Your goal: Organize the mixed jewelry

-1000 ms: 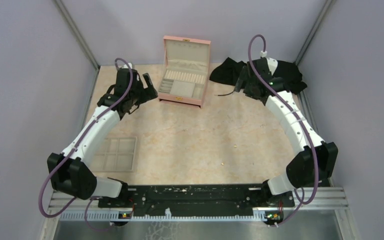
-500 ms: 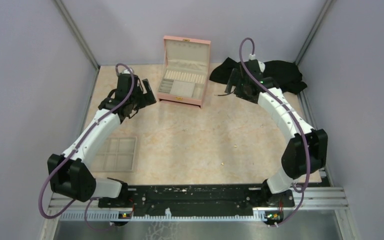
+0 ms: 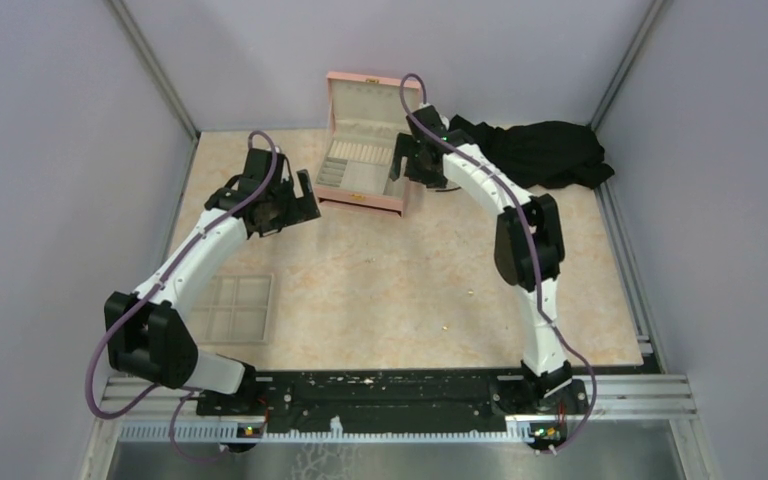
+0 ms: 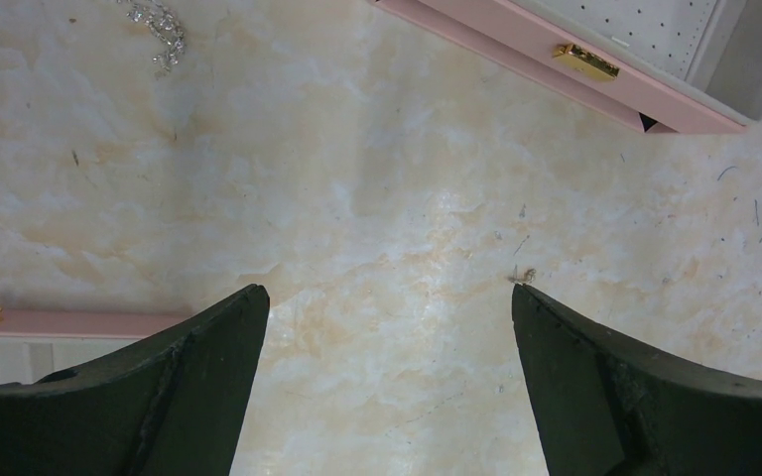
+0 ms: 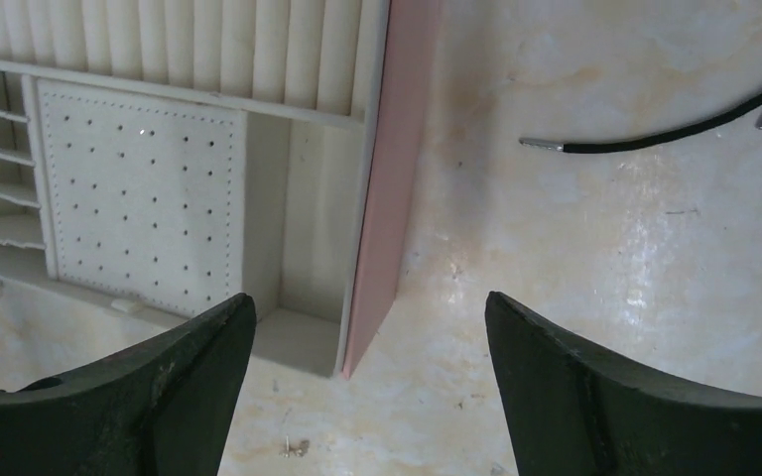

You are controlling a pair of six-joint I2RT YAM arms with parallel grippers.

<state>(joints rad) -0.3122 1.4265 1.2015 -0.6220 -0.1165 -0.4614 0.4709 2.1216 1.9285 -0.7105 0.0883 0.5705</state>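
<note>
Top view, starting at the near edge:

- The beige tray [image 3: 230, 308] sits beside the left arm's lower link, well behind that arm's jaws.
- Of the mixed jewelry [image 3: 444, 327], two gold specks lie on the bare table [image 3: 360, 300] between the arms, well short of both sets of jaws. The second speck [image 3: 473, 292] is a little beyond the first.

Left gripper [image 3: 303, 198] [image 4: 387, 291]:

- The jaws are spread wide and hold nothing. Only tabletop shows in the gap.
- A tiny gold piece [image 4: 524, 276] lies on the table right at the tip of the finger on the picture's right side. I cannot tell whether it touches.
- Well ahead of the jaws, toward the other finger's side, lies a silvery cluster [image 4: 159, 20].
- Ahead on the opposite side is the pink box [image 4: 516, 45] wall with its gold clasp [image 4: 585, 61].

Right gripper [image 3: 403, 165] [image 5: 367, 297]:

- The jaws are also spread wide and grip nothing.
- The pink side wall of the box [image 5: 387, 198] runs away from the camera between the two fingers, clear of both.
- A small fleck [image 5: 293, 448] lies on the table, near between the fingers. It is too small to identify.
- Inside the box, ahead of one finger, is a perforated cream pad [image 5: 139, 198], with ring rolls [image 5: 159, 40] beyond it.
- Ahead of the other finger, a black cord [image 5: 655, 129] with a metal tip lies on the table.

Farthest back in the top view, the black cloth [image 3: 550, 150] lies heaped behind the right gripper, beside the box [image 3: 360, 200].
</note>
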